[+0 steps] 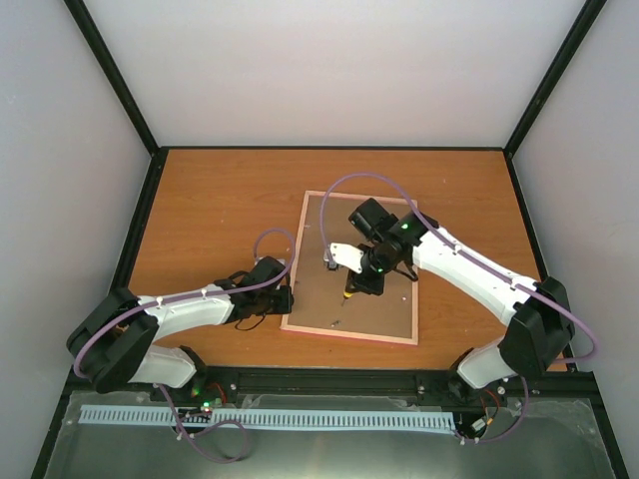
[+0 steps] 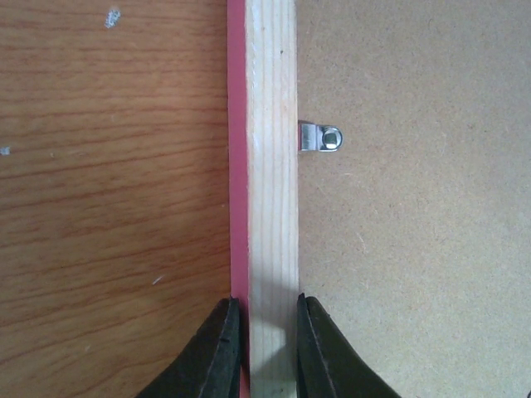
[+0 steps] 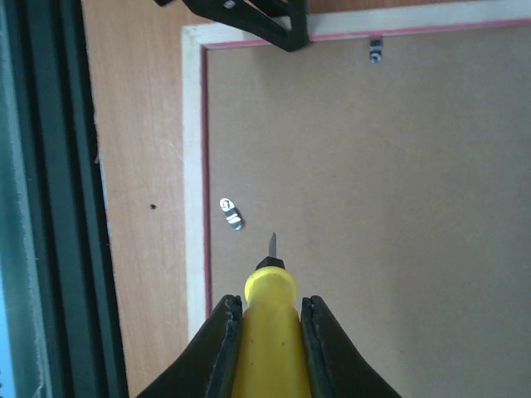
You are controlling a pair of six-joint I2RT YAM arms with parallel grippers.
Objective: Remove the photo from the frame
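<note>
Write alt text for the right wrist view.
The right gripper holds a yellow-handled screwdriver, its tip close to a metal clip on the brown backing board. The frame shows a pale edge at left, on the wooden table.

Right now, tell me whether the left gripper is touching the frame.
Touching. In the left wrist view, the left gripper has both fingers pressed against opposite sides of the frame rail, with no gap.

Pale wood frame with pink edge; speckled brown backing board; yellow-handled screwdriver; orange wood-grain table.
</note>
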